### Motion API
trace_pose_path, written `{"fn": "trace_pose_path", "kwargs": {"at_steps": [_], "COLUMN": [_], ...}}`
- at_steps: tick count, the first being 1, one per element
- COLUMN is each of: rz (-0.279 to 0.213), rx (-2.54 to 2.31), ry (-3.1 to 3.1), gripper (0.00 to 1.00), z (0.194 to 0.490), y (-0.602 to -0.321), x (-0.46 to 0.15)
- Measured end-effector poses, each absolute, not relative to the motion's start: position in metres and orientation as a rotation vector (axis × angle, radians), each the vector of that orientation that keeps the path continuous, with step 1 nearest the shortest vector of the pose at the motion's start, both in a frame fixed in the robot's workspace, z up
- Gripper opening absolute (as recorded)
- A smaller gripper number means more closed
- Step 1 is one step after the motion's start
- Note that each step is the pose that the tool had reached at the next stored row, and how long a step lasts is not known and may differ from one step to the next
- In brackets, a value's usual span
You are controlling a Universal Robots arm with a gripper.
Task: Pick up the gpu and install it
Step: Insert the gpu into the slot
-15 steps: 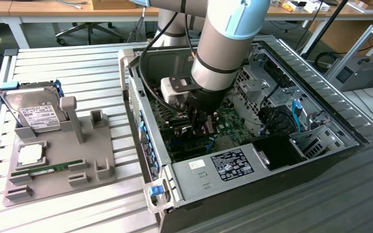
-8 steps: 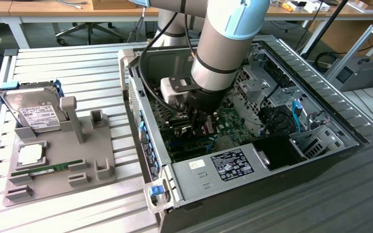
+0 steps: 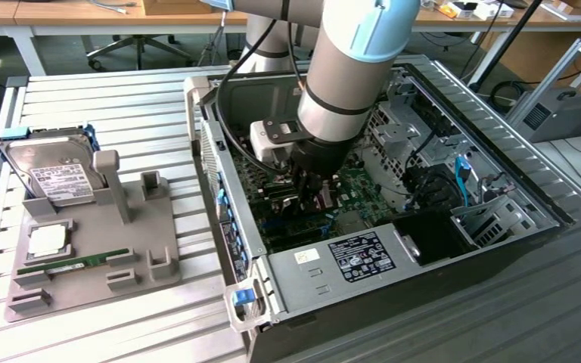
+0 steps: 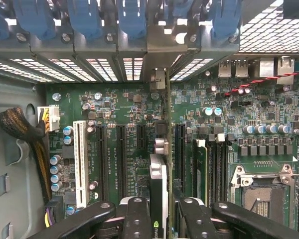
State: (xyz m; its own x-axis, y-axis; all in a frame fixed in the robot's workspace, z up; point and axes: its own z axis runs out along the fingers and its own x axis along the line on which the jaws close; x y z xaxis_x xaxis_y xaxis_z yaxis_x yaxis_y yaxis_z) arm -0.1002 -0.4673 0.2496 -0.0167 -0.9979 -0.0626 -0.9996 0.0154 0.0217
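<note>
My gripper (image 4: pixel 163 209) is down inside the open computer case (image 3: pixel 371 257), shut on the gpu (image 4: pixel 158 174). The card shows edge-on between the two black fingers (image 4: pixel 134 219), with a green logo on its near end. It stands upright over the green motherboard (image 4: pixel 114 109), in line with the black expansion slots (image 4: pixel 120 154). Its silvery bracket (image 4: pixel 159 79) reaches the rear slot openings under the blue latches. In the exterior view the gripper (image 3: pixel 311 195) hangs over the board in the middle of the case. I cannot tell whether the card's edge sits in a slot.
A grey holder tray (image 3: pixel 144 227) on the exterior view's left carries a hard drive (image 3: pixel 54 170), a processor chip (image 3: pixel 46 240) and a green RAM stick (image 3: pixel 73 262). Inside the case are a sleeved cable bundle (image 4: pixel 25 129), a white slot (image 4: pixel 80 164) and the processor socket (image 4: pixel 261 184).
</note>
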Motion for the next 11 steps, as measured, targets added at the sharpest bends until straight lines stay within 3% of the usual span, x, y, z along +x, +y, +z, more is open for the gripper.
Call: {"fn": "trace_pose_path", "kwargs": {"at_steps": [11], "rz": [0.092], "rx": [-2.158], "ry": [2.24], "gripper": [0.27], "z": [0.2497], "y": [-0.4673], "x": [-0.1002]}}
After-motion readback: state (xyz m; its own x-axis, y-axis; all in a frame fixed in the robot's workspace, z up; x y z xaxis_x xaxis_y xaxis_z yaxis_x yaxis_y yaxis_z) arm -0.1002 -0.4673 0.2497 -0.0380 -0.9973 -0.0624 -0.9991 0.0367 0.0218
